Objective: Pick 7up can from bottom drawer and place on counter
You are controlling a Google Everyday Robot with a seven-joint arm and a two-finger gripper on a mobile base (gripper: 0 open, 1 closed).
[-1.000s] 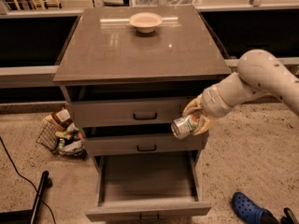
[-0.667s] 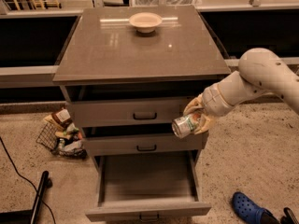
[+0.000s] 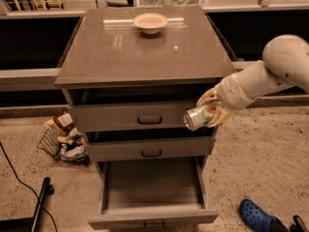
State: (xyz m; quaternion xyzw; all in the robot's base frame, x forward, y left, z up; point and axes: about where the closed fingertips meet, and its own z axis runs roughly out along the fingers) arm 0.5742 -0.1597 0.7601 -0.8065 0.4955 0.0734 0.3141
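The tool is clamped on the 7up can, which lies sideways in the air at the cabinet's three o'clock, above the open bottom drawer and below the counter. The can is likely light, slippery and thin-walled, so a mid-body grip suits it.

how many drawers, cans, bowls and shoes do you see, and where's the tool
drawers: 3 (top drawer, middle drawer, bottom drawer pulled open)
can: 1, gripped by the tool in front of the top drawer's right end
bowl: 1, on the counter
shoe: 1, blue, on the floor
total: 6
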